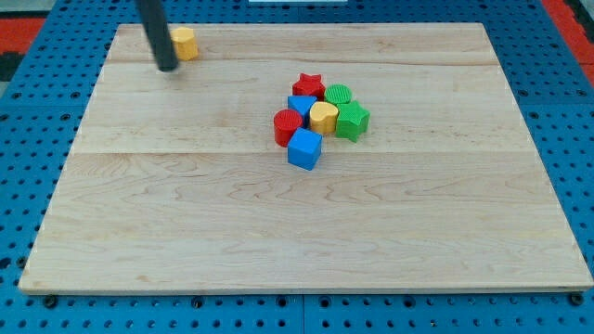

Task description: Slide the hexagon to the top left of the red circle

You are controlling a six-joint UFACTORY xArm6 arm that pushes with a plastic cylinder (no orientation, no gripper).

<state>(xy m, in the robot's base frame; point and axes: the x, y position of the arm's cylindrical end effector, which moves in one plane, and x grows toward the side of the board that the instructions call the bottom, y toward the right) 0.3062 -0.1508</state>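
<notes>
Yellow hexagon [185, 42] – small, beside my tip [167, 67]

One camera looks down at a slant from in front of my wooden board [186, 232], near enough that the board fills almost all of the view.

A lab bench: wooden board [186, 232] on blue perforated mounting plate [28, 139], small coloured test blocks.
</notes>
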